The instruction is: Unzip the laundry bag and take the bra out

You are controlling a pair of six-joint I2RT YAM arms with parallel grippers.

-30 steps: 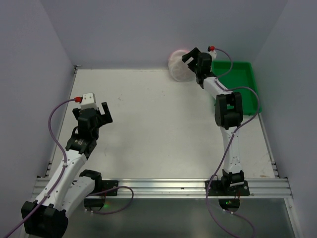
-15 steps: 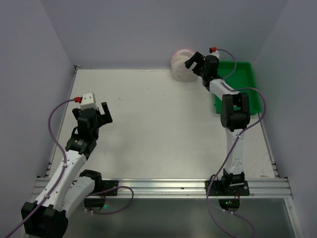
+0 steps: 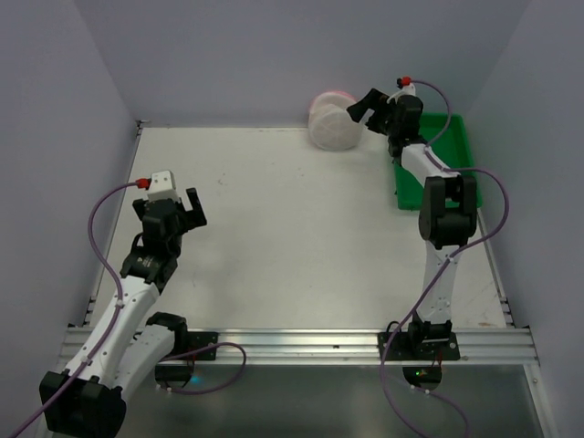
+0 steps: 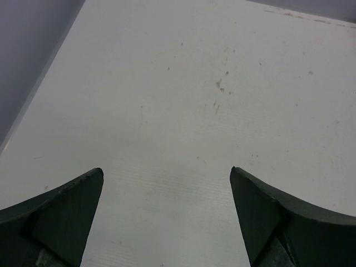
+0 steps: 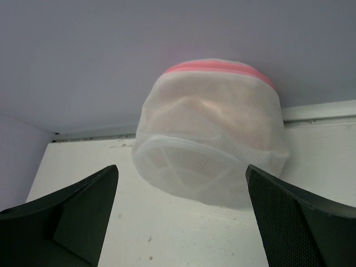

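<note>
Laundry bag [image 3: 330,123] against back wall, green tray [image 3: 453,146] beside.

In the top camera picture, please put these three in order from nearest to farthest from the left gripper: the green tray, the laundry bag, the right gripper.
Measured from the left gripper:
1. the laundry bag, against the far wall.
2. the right gripper, just past the bag's right side.
3. the green tray, in the far right corner.

The laundry bag [image 5: 208,139] is fine translucent mesh cloth; the table [image 4: 183,83] matt, lightly scuffed.
</note>
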